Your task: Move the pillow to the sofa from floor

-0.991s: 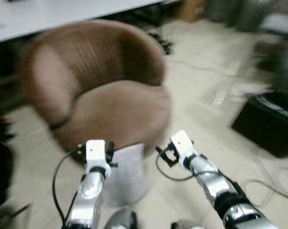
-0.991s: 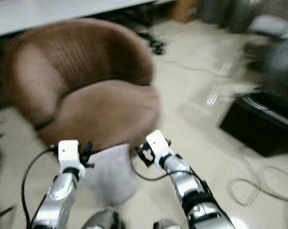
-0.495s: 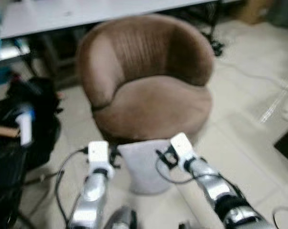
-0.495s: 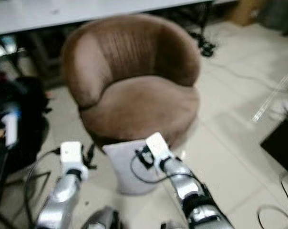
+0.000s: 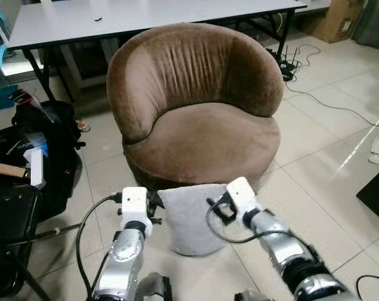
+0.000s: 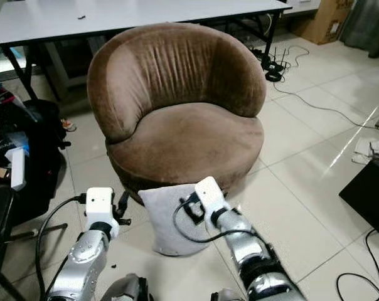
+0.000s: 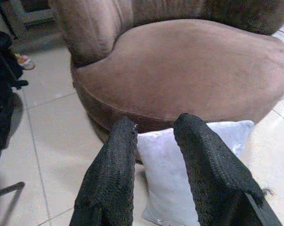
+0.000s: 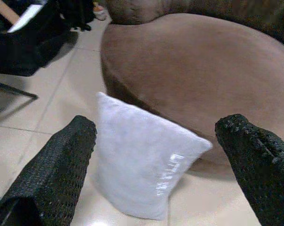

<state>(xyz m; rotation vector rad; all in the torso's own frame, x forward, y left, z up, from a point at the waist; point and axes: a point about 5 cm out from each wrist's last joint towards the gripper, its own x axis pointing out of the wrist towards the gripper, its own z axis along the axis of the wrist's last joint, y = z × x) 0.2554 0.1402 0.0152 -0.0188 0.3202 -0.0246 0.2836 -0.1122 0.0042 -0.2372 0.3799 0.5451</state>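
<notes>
We stand before the brown sofa (image 5: 196,106), a round tub seat, with the pale grey pillow (image 5: 192,216) upright on the tiled floor (image 5: 315,182), leaning against the sofa's front base. Left of the sofa sit black bags (image 5: 32,157); behind it runs a white table (image 5: 145,14). Our left gripper (image 7: 153,162) hovers just left of the pillow, its black fingers set a narrow gap apart and holding nothing, the pillow's upper edge showing between them. Our right gripper (image 8: 156,155) hangs over the pillow's right shoulder, fingers spread wide with the cushion framed squarely between them. The pillow lies directly ahead of and below both claws, its long axis standing roughly vertical. We judge the right arm nearer and better lined up to take it, then lift it onto the sofa seat just behind.
</notes>
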